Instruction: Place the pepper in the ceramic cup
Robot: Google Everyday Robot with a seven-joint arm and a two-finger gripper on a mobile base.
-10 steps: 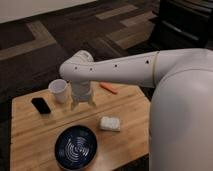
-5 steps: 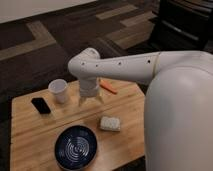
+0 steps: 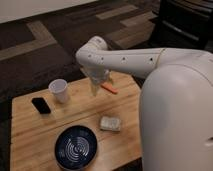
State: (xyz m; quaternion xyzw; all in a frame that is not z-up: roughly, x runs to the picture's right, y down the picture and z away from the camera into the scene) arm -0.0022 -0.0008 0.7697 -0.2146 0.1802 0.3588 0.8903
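Toward the far edge of the wooden table [image 3: 30, 135], at about 1 o'clock from its middle, the pepper [image 3: 109, 89] lies flat on the boards, its length running from upper left to lower right. The gripper [image 3: 95, 86] hangs from the white arm [image 3: 125, 59] just beside the pepper's left end. Whether it is spread or closed cannot be told, nor whether it touches the pepper.

The ceramic cup [image 3: 59, 91] stands upright at 9 o'clock from the pepper, well apart from it, and the gripper sits between the two. A flat black slab [image 3: 41, 105] lies near the cup, at its 7 o'clock. The dark blue bowl [image 3: 76, 147] with pale rings sits at 6 o'clock from the table's middle, near the front edge. A white block [image 3: 110, 123] lies at 3 o'clock from the middle, at 6 o'clock from the pepper. The robot's white body [image 3: 175, 120] covers the table's right side.
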